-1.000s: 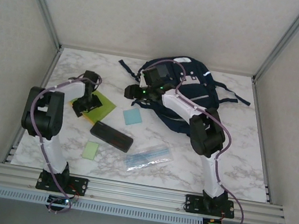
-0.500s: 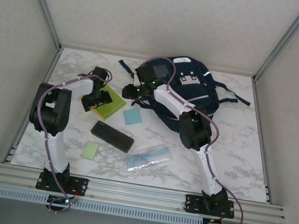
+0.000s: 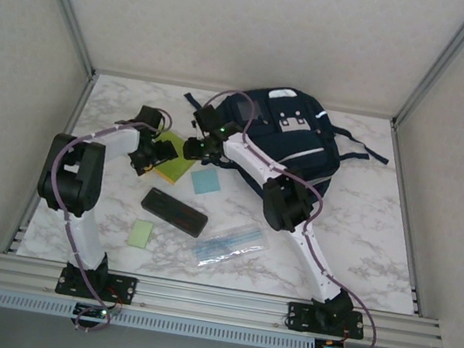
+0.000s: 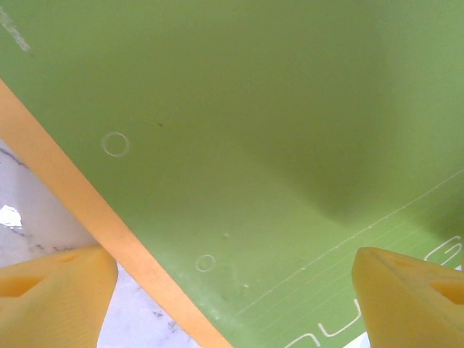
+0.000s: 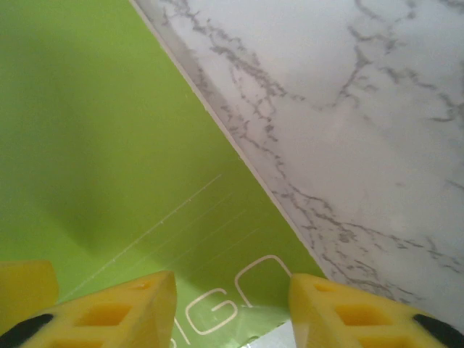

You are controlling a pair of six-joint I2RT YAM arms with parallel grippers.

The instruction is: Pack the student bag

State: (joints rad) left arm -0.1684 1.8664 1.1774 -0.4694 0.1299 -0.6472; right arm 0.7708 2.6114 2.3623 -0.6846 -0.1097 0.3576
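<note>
Your left fingers [image 4: 51, 290] spread wide over a green notebook [image 4: 254, 130], cut off by the frame; right fingers [image 5: 116, 308] stand apart at its corner. The student bag [image 3: 295, 135] lies far back, partly behind the right arm [image 3: 285, 202].

A lime-green notebook [image 3: 177, 164] lies flat on the white marble tabletop [image 3: 364, 230], left of centre. The left wrist view shows an orange edge [image 4: 80, 210] along the cover [image 4: 254, 145]. The right wrist view shows thin white lettering [image 5: 239, 290] near a corner of the cover [image 5: 94, 145]. Just beside the notebook lies a pale blue sticky-note pad [image 3: 205, 181]. Nearer the front are a black rectangular case [image 3: 173, 211], a light green sticky-note pad [image 3: 141, 233] and a clear plastic pouch [image 3: 230, 244], each apart from the others.
</note>
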